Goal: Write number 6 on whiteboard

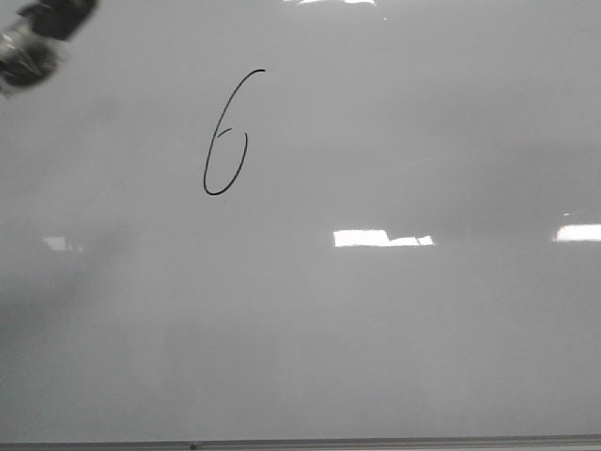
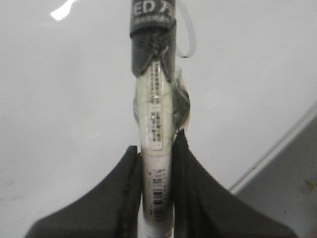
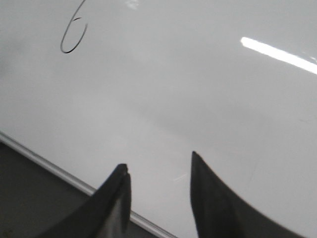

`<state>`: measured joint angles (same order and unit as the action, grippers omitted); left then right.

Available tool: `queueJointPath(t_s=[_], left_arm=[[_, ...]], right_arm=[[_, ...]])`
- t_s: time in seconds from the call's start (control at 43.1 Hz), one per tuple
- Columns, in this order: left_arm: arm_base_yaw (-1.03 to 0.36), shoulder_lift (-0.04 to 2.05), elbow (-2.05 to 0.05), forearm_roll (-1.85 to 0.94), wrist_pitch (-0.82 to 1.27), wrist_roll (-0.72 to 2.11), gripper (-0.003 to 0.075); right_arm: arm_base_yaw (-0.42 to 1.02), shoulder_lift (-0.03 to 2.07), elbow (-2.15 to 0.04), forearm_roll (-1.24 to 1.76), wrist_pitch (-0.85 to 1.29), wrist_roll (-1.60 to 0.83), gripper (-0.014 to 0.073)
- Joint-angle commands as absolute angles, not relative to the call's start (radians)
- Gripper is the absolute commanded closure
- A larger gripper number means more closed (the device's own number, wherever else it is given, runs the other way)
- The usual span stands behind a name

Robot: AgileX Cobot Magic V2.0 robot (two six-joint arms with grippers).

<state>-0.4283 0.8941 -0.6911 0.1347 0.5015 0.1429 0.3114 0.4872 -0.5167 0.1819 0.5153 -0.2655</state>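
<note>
A thin black slanted number 6 [image 1: 225, 136] is drawn on the upper left part of the pale glossy whiteboard [image 1: 376, 329]; the right wrist view shows the same number 6 [image 3: 73, 32] far from that arm's fingers. My left gripper [image 2: 157, 141] is shut on a white marker [image 2: 156, 124] with a dark cap end, held over the whiteboard [image 2: 64, 99]. In the front view a blurred dark part of the left arm [image 1: 42, 42] sits at the top left corner, apart from the 6. My right gripper [image 3: 159, 166] is open and empty above the whiteboard [image 3: 198, 99] near its edge.
A thin grey metal edge strip [image 1: 300, 443] runs along the board's near side, also the edge strip [image 3: 54, 168] by the right fingers and the edge strip [image 2: 277, 148] beside the left gripper. Bright light reflections [image 1: 376, 238] lie on the board.
</note>
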Motion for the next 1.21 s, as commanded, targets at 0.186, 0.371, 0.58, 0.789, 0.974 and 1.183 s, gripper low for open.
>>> queueJointPath(t_s=[0.186, 0.371, 0.58, 0.789, 0.974, 1.183], left_arm=[[0.018, 0.867, -0.712, 0.087, 0.442, 0.067, 0.0680], [0.093, 0.955, -0.683, 0.032, 0.342, 0.067, 0.0680], [0.088, 1.099, -0.594, 0.000, 0.036, 0.067, 0.0679], [0.088, 1.232, -0.587, 0.000, -0.172, 0.067, 0.0679], [0.088, 1.333, -0.590, 0.000, -0.228, 0.067, 0.0678], [0.088, 1.391, -0.590, 0.000, -0.267, 0.067, 0.0638]], right_arm=[[0.244, 0.351, -0.462, 0.184, 0.426, -0.248, 0.0670], [0.244, 0.351, -0.456, 0.184, 0.428, -0.248, 0.0662], [0.244, 0.351, -0.456, 0.184, 0.428, -0.248, 0.0662], [0.244, 0.351, -0.456, 0.184, 0.428, -0.248, 0.0662], [0.244, 0.351, -0.454, 0.184, 0.427, -0.248, 0.0662], [0.244, 0.351, -0.440, 0.184, 0.425, -0.248, 0.0662]])
